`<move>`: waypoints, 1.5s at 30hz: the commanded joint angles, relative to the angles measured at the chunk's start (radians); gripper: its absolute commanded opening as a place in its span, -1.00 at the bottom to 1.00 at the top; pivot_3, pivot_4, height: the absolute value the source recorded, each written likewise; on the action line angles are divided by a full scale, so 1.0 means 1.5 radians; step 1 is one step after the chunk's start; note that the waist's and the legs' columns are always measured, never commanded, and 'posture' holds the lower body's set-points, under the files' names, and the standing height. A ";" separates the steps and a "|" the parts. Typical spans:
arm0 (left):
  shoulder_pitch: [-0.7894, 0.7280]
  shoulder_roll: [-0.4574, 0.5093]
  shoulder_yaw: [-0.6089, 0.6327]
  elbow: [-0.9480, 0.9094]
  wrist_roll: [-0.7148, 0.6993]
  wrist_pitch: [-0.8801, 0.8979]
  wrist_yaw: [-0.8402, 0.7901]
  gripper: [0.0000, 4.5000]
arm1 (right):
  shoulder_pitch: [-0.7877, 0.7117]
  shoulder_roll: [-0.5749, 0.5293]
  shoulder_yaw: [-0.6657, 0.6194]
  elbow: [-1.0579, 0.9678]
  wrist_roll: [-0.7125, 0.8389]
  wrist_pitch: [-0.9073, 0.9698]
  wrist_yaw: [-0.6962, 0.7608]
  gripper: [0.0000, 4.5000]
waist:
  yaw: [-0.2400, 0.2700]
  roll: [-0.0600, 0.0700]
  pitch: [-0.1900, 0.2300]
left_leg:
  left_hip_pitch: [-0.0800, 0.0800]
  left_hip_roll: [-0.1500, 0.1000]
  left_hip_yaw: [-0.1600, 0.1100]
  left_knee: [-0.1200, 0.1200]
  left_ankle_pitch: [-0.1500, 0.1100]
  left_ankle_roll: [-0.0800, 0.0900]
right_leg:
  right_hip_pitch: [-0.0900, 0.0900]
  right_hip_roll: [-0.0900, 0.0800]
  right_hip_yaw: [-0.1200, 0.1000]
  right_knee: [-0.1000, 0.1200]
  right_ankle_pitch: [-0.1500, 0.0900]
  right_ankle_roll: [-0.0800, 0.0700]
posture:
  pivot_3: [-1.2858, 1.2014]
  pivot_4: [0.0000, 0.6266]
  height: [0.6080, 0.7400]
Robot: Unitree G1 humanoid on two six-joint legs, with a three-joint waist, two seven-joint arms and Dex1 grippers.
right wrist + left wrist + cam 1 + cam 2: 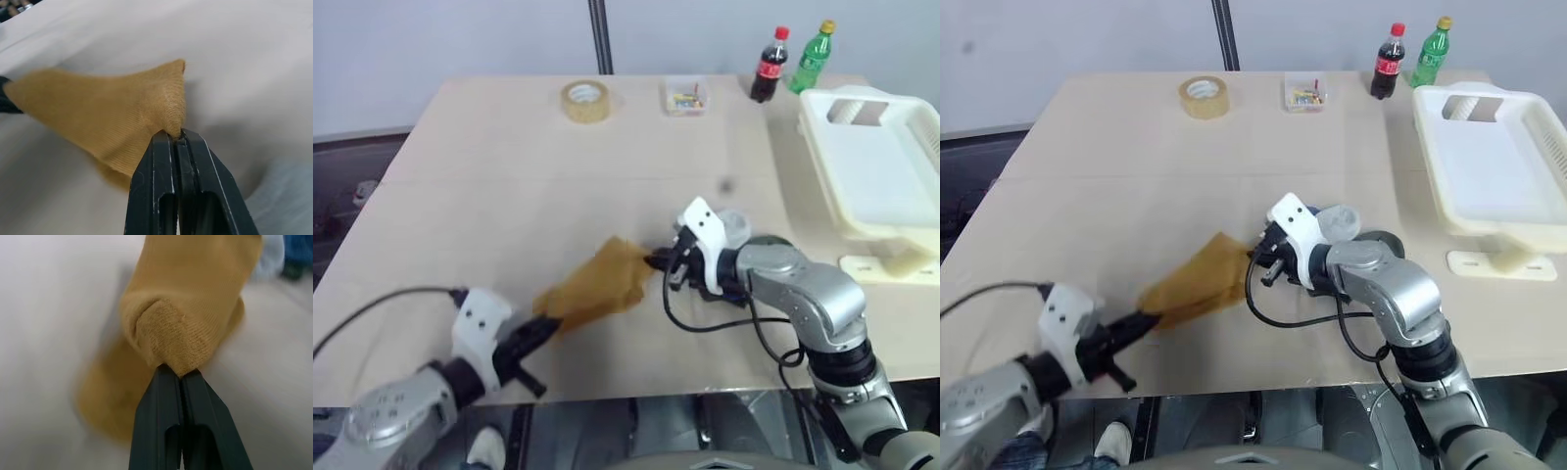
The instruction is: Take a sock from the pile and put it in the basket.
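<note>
Left gripper (544,328): fingers pressed together on one end of the sock, near the front edge of the worktop.
Right gripper (658,261): fingers pinched tight on the sock's other end, around the worktop's middle.
Sock (597,284): mustard-yellow, stretched between the two grippers; its long axis runs from the front-left up toward the worktop's centre.
Left wrist view: the sock's bunched end (173,340) sits right at the closed fingertips, with the rest running away beyond it.
Right wrist view: a pointed corner of the sock (171,117) is caught at the fingertips, and the fabric narrows toward the far gripper.
Basket (886,230): white, slotted, at the worktop's right edge, well apart from the sock.
Tape roll (585,101): near the back edge.
Bottles (770,65): at the back-right corner, just behind the basket.
</note>
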 commanded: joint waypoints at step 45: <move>-0.020 -0.087 -0.110 0.169 0.132 -0.240 0.022 -1.00 | -0.004 -0.042 0.097 0.004 -0.020 -0.317 0.035 0.22 | -0.002 -0.001 -0.001 | 0.001 0.000 -0.002 0.001 0.001 -0.001 | 0.002 0.004 -0.001 0.000 0.000 0.000 | 0.03 -0.52 1.00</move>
